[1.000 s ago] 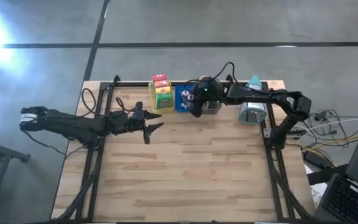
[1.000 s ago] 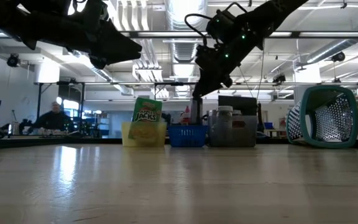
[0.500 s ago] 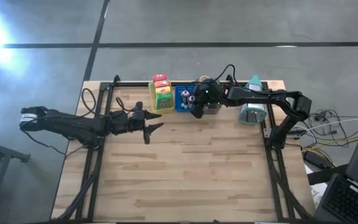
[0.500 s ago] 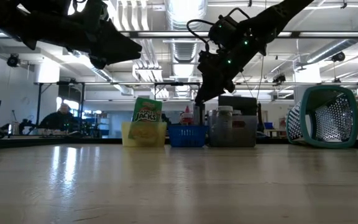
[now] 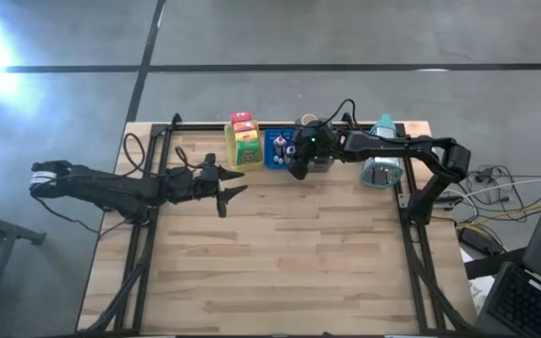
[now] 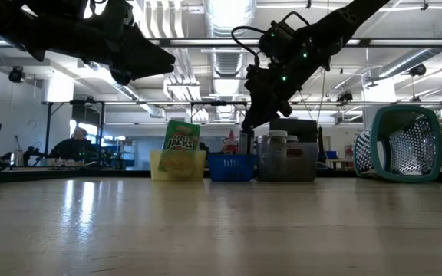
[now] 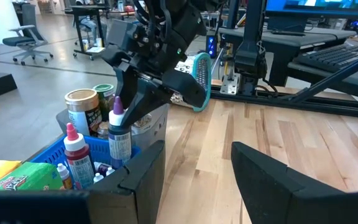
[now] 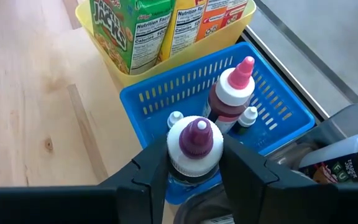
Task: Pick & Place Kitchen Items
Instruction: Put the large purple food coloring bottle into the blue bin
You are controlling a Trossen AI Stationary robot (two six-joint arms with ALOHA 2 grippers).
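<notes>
My right gripper is shut on a small bottle with a white cap and purple tip, at the blue basket in the far row of trays. The basket also holds a red bottle with a pink tip. Green and orange snack boxes stand in the yellow tray beside it. Jars stand in the grey tray. My left gripper hovers open over the table's left part, level, touching nothing. My right gripper pinches the bottle just below its white cap between the two fingers, one on each side. The fingers slant down from the table's right side. The bottle stands upright at the basket's edge; its base is hidden by the basket wall.
A metal box grater with a teal rim lies on its side at the far right. The three trays stand in a row along the far edge. Bare wooden table stretches toward the near edge. Black frame rails run along both sides.
</notes>
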